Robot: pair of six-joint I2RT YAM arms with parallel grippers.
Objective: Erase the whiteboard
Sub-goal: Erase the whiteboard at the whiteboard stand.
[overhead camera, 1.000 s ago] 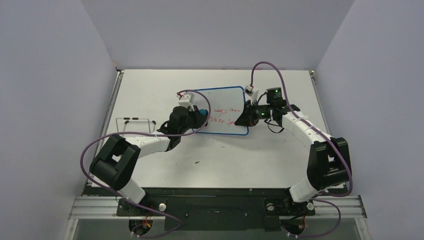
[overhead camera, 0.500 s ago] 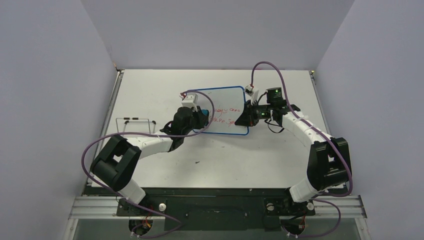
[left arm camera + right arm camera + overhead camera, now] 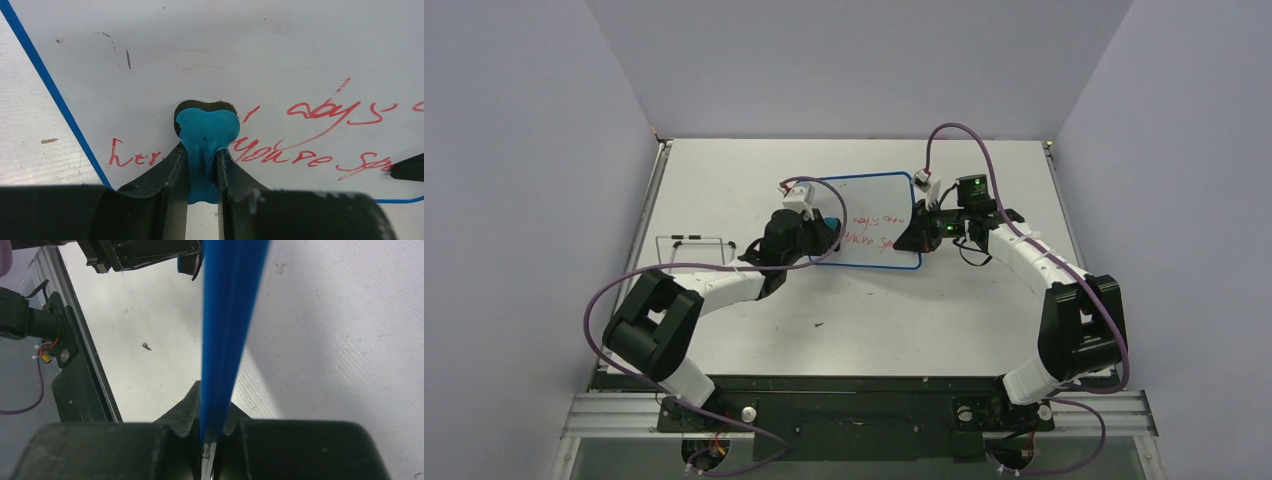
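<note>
The whiteboard [image 3: 874,205] with its thin blue rim is held up above the table and bears two lines of red handwriting [image 3: 320,112]. My left gripper [image 3: 824,236] is shut on the blue-and-black eraser [image 3: 206,129], whose head presses on the board's lower left part, between the red words. My right gripper [image 3: 916,232] is shut on the board's right blue rim [image 3: 227,315], seen edge-on in the right wrist view. In the left wrist view the grip [image 3: 202,172] is on the eraser's narrow waist.
A thin wire frame [image 3: 692,250] stands on the table at the left. A small dark speck [image 3: 821,323] lies on the table in front of the board. The grey walls close in the table on three sides.
My left gripper with the eraser has moved back and forth over the board's left part; now it is back at about the same place. The right arm has not moved.
</note>
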